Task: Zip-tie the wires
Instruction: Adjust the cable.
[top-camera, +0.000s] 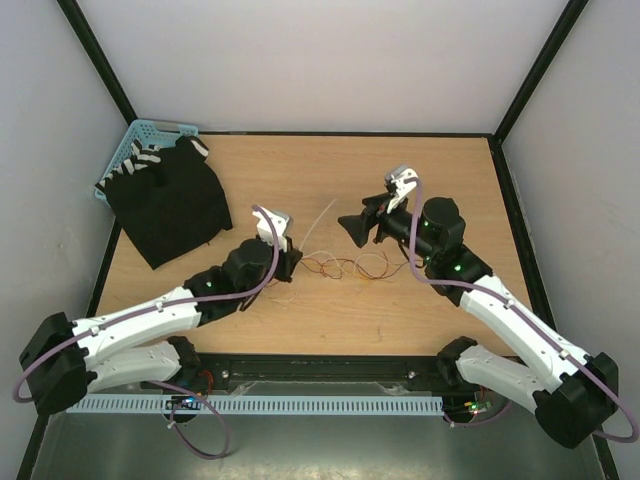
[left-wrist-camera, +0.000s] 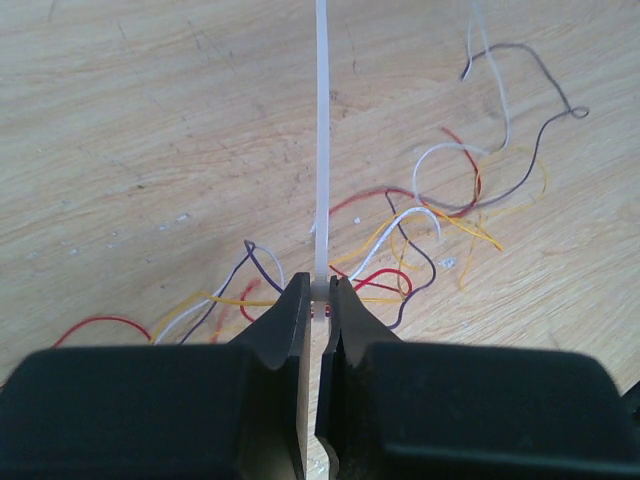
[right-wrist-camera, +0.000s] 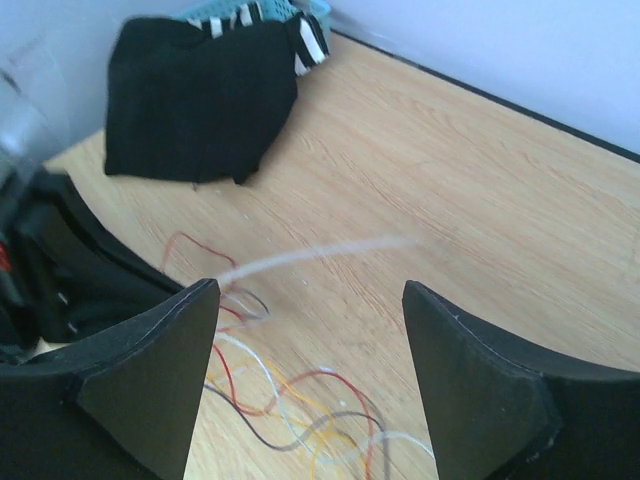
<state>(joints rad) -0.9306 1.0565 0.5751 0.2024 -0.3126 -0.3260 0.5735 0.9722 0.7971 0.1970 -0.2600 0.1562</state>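
Left gripper (left-wrist-camera: 320, 292): fingers pinched narrow on the zip tie (left-wrist-camera: 321, 120), gripping it near one end. In the left wrist view the strip runs straight up from the jaws to the top edge of the frame, standing clear of the wooden table (left-wrist-camera: 130, 130).

Right gripper (right-wrist-camera: 310, 292): fingers (right-wrist-camera: 150, 380) wide apart, holding nothing. In the right wrist view the zip tie's free end shows blurred, mid-frame, just above the gap between the fingers. I can't tell whether it touches anything.

Top view: both grippers sit mid-frame and face each other. The left gripper (top-camera: 290, 258) is left of centre and the right gripper (top-camera: 355, 225) is right of centre. The zip tie (top-camera: 320, 222) slants up-right from the left jaws, and its tip is near the right gripper but apart from it.

The wires (top-camera: 342, 265) lie loose on the table between the two grippers, a thin tangle of red, orange, white and dark strands. In the left wrist view they spread across the middle of the frame behind the strip (left-wrist-camera: 430, 215). In the right wrist view they are at lower centre (right-wrist-camera: 280, 400).

A black cloth (top-camera: 170, 200) sits upper left, partly over a light blue basket (top-camera: 145, 132).
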